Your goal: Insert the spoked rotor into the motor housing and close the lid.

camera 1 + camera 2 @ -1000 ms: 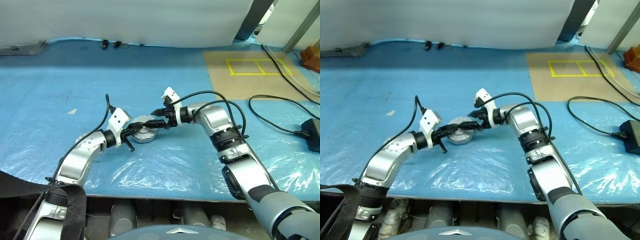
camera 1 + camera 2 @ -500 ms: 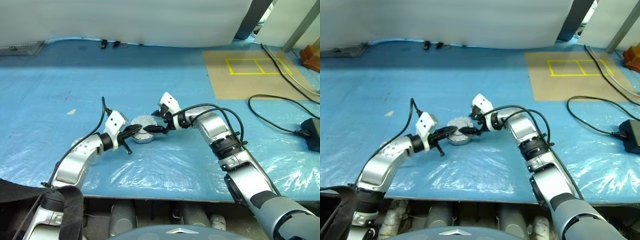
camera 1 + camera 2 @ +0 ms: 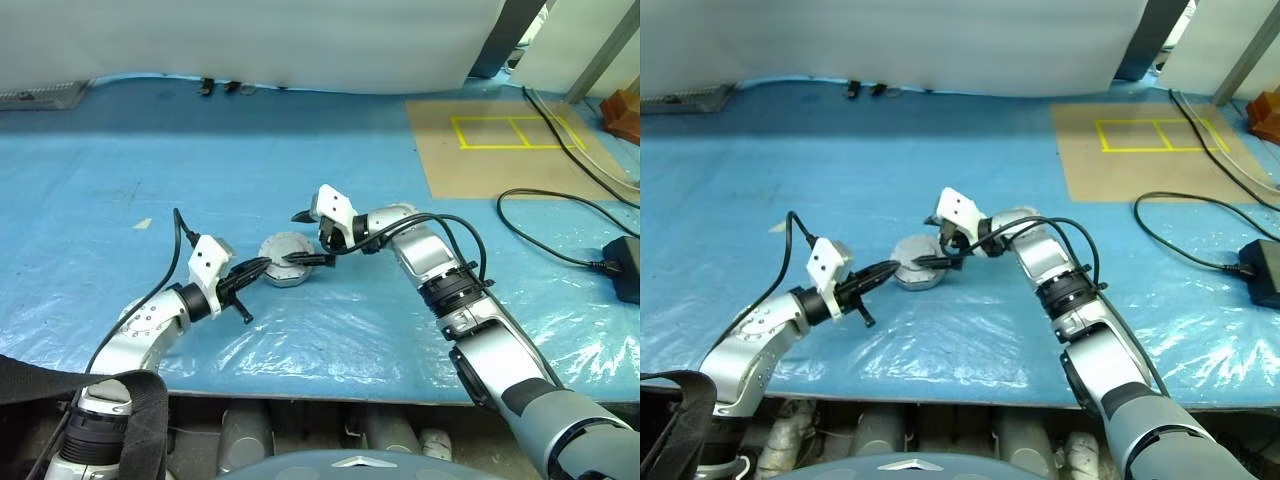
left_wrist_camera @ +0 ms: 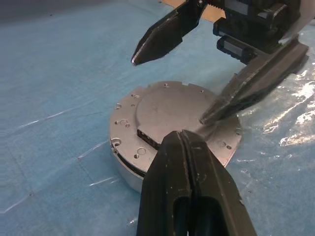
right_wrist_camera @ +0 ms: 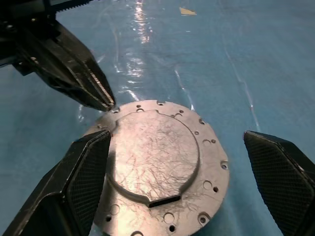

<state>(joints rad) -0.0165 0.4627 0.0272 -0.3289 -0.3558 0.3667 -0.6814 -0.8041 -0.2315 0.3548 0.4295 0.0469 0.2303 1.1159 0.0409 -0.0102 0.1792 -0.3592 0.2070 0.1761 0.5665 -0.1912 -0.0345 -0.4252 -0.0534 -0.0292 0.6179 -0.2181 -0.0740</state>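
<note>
Covering the surface: a crinkled blue plastic sheet (image 3: 200, 150) spans nearly the whole frame, glossy with glare along the lower middle.
Back edge: a white wall or curtain (image 3: 260, 40) runs across the top of the frame.
Upper right: a tan board (image 3: 500, 150) with a yellow taped rectangle (image 3: 515, 132) lies on the sheet.
Right edge: black cables (image 3: 560, 215) loop toward a black box (image 3: 625, 270) at the middle right.
Upper left: small dark clips (image 3: 222, 88) sit by the back edge; a pale scrap (image 3: 144, 223) lies at the middle left.
Lid: the lid (image 3: 284, 272), plain grey face up, sits closed on the motor housing (image 4: 129, 178) just left of the frame's centre, flat on the sheet.
Left gripper: the left gripper (image 3: 256, 267) has its jaws pressed together, empty, its tips at the lid's left rim.
Right gripper: the right gripper (image 3: 303, 237) has its jaws spread wide, one finger over the lid's right side, the other raised above and behind it.
In the way: both grippers crowd the lid from either side.
</note>
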